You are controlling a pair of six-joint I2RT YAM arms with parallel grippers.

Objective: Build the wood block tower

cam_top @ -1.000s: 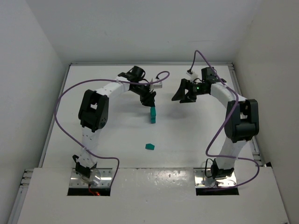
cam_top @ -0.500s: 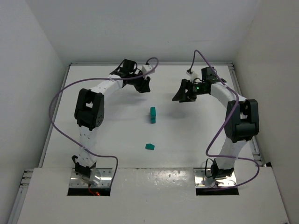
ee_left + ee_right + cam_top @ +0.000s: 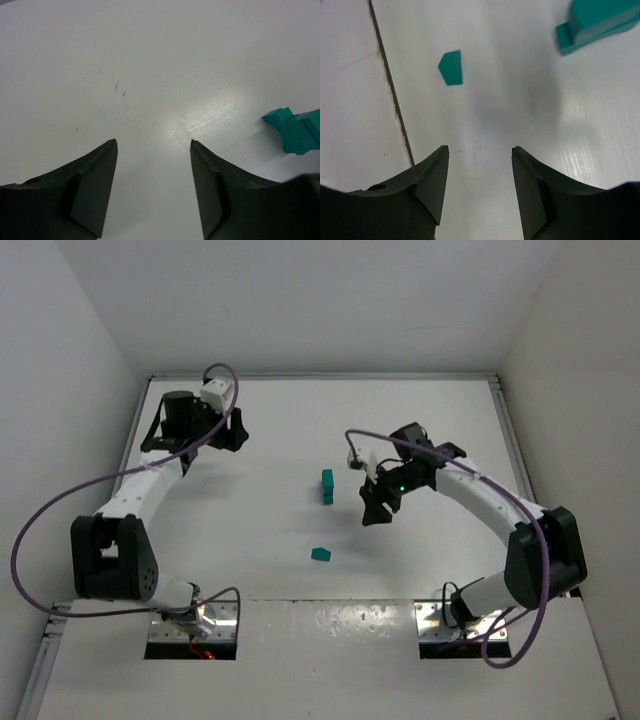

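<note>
At mid-table, the tower (image 3: 327, 485) is left standing alone, the left gripper (image 3: 153, 142) having been swung off to the far-left corner, jaws parted and empty. The right gripper (image 3: 480, 148), jaws likewise apart with nothing held, has been brought in beside the tower. The loose block (image 3: 320, 554) nearer the bases is probably to be fetched next.

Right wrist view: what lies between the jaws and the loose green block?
Only bare table, seen in the right wrist view; the block sits ahead, slightly left.
</note>
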